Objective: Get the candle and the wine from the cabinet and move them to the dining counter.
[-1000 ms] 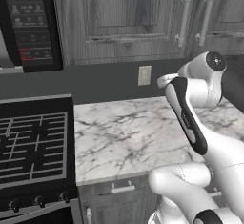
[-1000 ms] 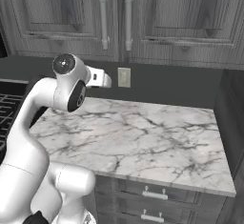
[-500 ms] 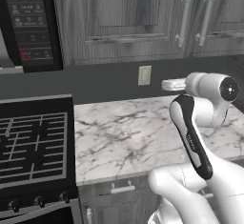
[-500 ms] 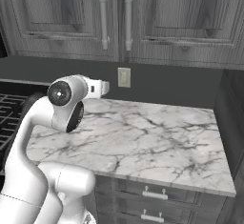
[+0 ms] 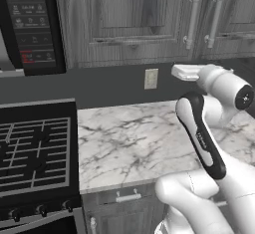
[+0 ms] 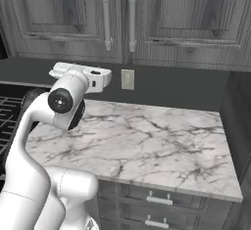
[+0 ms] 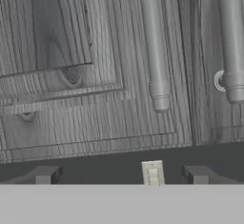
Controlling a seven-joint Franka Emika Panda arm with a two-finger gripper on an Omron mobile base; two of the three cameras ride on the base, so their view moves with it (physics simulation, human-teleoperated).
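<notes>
The cabinet point(image 5: 124, 19) hangs over the worktop, and its dark grey wood-grain doors are closed. Two long pale handles point(image 7: 155, 46) point(image 7: 233, 42) run down the doors where they meet. My gripper point(image 7: 120, 176) faces these doors from a short distance, just below the handles' lower ends. It is open, with its fingertips point(image 7: 43, 175) wide apart and nothing between them. In the left base view my hand point(image 5: 185, 71) hovers under the handles point(image 5: 194, 16). The candle and the wine are hidden, and the dining counter is out of view.
A white marble worktop point(image 5: 129, 143) with drawer fronts point(image 6: 157, 199) lies under the cabinet. A wall outlet point(image 5: 151, 78) sits on the dark backsplash. A black stove point(image 5: 35, 148) stands at the left, and a microwave point(image 5: 30, 24) hangs above it.
The arm's elbow has dropped lower and the hand has risen slightly toward the cabinet doors. The gripper has stayed open.
</notes>
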